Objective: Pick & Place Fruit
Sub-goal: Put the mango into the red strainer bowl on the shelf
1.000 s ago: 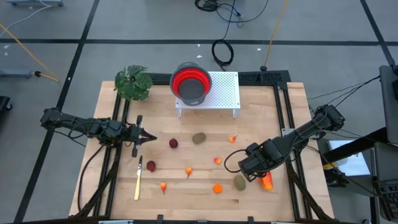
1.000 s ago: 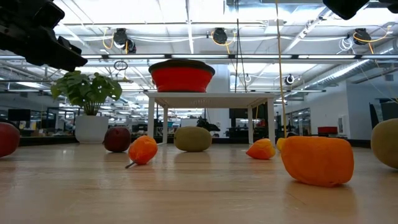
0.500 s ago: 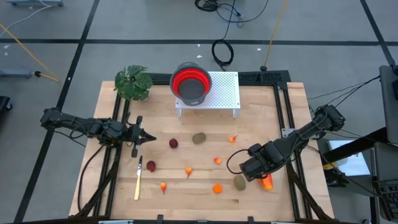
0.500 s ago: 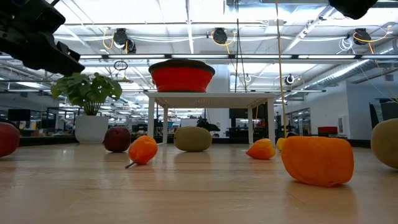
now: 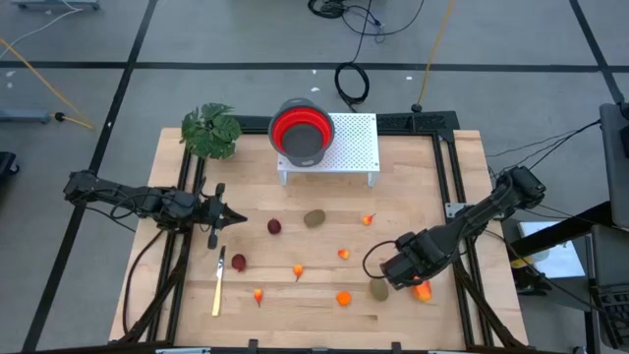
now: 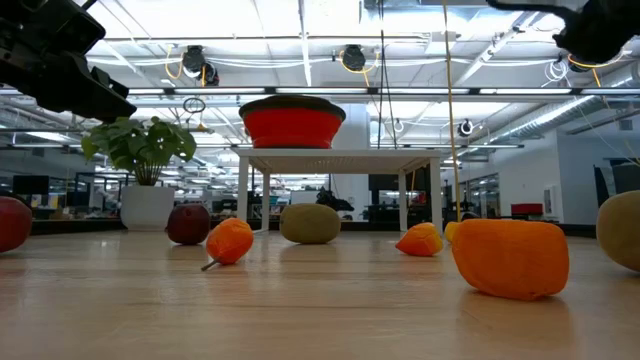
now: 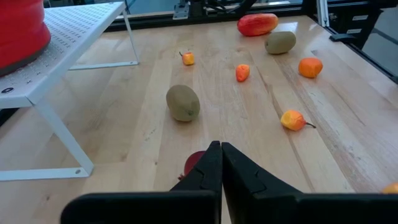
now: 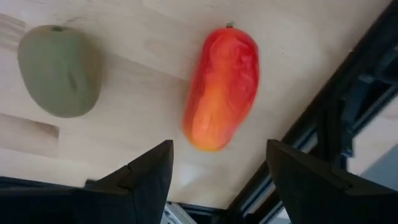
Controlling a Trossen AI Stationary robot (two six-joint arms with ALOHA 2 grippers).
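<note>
The fruit lies scattered on the wooden table (image 5: 324,315). An elongated red-orange piece (image 8: 222,87) rests on its side at the near right, with an olive-brown oval (image 8: 60,70) beside it. My right gripper (image 8: 217,180) hangs open just above the red-orange piece (image 5: 424,290), pointing down, its fingers to either side of that piece's end, touching nothing. My left gripper (image 7: 221,168) is shut and held above the table's left side (image 5: 228,218). A dark red ball (image 7: 194,163) lies just beyond its tips. Another olive oval (image 5: 314,218) and small orange pieces (image 5: 344,298) lie mid-table.
A red bowl (image 5: 300,130) stands on a white perforated rack (image 5: 356,143) at the far middle. A green plant (image 5: 210,132) is at the far left, and a pale knife (image 5: 218,285) lies near the left front. A dark frame rail (image 8: 323,118) runs close beside the red-orange piece.
My right gripper has sunk a little and shifted toward the table's near edge, closer over the red-orange piece. In the low view it now dips into the top right corner. The fruit has not moved.
</note>
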